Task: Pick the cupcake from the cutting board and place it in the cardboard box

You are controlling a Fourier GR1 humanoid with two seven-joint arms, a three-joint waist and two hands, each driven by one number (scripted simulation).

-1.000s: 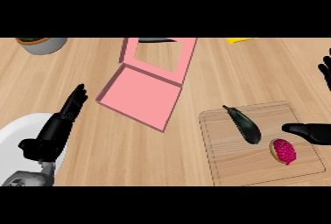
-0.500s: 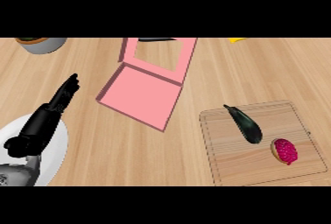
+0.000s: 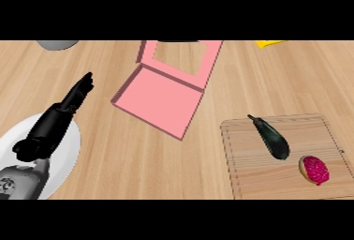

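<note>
- The picking step is judged not yet begun; the cupcake [image 3: 315,169], pink-topped, lies on its side near the right edge of the cutting board [image 3: 256,173], untouched and with nothing around it
- Only the left robot hand [image 3: 61,117] is seen, at the left of the view, with its fingers stretched straight and held together, pointing up and away over the desk [image 3: 138,159]; nothing is held in it; the right robot hand is not in view, so its state cannot be told
- The cardboard box [image 3: 160,101], pink in colour, lies open at the middle of the desk with its lid [image 3: 181,58] folded back; it is well apart from the cutting board, up and to the left of it
- For the next move, a hand is thought to be needed down at the cupcake, closed round it, then carried across to the open box
- A dark eggplant [image 3: 271,138] lies on the same board, just beside the cupcake but apart from it; it could be knocked in an approach from the left
- A white plate [image 3: 69,154] lies under the left forearm; a grey thing [image 3: 56,44] and a yellow thing [image 3: 271,43] are cut off at the far edge and cannot be identified; none of these lies between the board and the box
</note>
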